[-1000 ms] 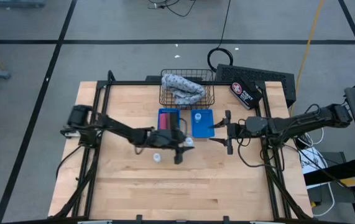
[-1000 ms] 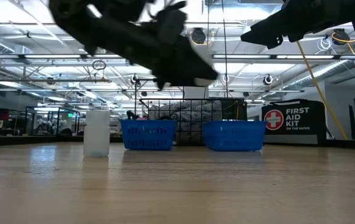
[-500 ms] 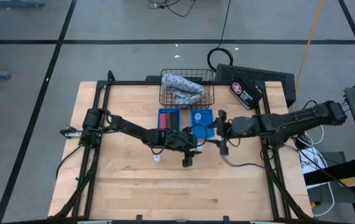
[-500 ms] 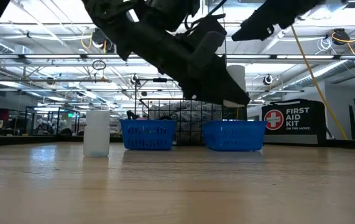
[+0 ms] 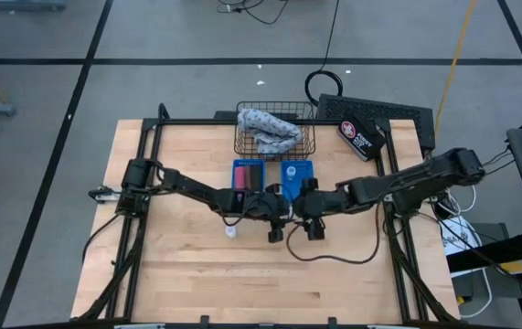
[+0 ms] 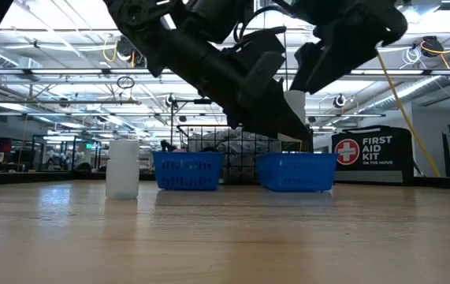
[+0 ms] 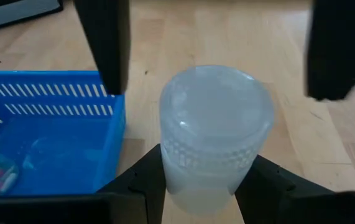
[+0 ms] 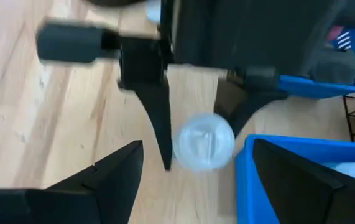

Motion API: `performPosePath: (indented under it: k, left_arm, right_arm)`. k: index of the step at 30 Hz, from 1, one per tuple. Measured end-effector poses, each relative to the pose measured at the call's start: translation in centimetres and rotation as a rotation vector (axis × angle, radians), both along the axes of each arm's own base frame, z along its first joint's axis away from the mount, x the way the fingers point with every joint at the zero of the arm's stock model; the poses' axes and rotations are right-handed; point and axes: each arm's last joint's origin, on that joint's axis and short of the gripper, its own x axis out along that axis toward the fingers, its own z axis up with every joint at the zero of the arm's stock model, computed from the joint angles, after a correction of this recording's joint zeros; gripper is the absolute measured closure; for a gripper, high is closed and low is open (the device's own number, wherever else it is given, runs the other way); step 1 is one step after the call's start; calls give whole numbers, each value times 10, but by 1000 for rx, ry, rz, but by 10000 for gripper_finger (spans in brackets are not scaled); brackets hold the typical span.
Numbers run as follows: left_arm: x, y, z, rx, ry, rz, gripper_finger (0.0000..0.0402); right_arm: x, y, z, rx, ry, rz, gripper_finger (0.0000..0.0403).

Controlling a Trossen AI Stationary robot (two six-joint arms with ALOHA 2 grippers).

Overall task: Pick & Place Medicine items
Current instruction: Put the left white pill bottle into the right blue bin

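Note:
My left gripper [image 5: 277, 219] is shut on a small white round bottle [image 7: 214, 137], held above the table just in front of the two blue baskets [image 5: 249, 174] [image 5: 297, 178]. My right gripper [image 5: 304, 219] is open and close beside it. Its fingers [image 7: 102, 43] stand apart on either side of the bottle, short of touching. The bottle [image 8: 203, 142] shows between them in the right wrist view. A second white bottle [image 5: 231, 231] stands on its base on the wood. The left basket holds oblong pieces, the right one a white bottle [image 5: 290, 171]. My left gripper pinches the white bottle between its two fingers, on the body [image 7: 196, 186] just below the ribbed cap. One finger [image 8: 158, 124] lies on each side. The bottle [image 6: 295, 104] is lifted clear of the table.
A wire basket [image 5: 274, 135] with a grey-blue patterned cloth sits at the far edge behind the blue baskets. A black first aid pouch [image 5: 361, 137] lies to the far right. Bare wood extends along the near side of the table [image 5: 242, 283].
My left gripper carried the bottle a little toward the table's right, then stayed put. My right gripper travelled toward the table's left, from beside the right basket to right next to the left gripper, its open fingers now flanking the held bottle.

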Motion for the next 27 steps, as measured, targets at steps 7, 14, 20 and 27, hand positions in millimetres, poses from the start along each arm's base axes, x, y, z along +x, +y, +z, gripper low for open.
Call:
performPosePath:
  k: [7,14,20,27]
  left_arm:
    - [0,0,0,4,1,-2,248]
    - [0,-1,0,3,1,-6,244]
    - [0,-4,0,5,1,-15,247]
    - [-1,-6,0,9,0,-21,242]
  right_arm:
    - [9,1,-9,13,0,-16,131]
    - [11,-1,-13,10,16,-25,159]
    - [12,-4,-13,17,15,-40,201]
    - [12,-4,-13,16,15,-36,260]
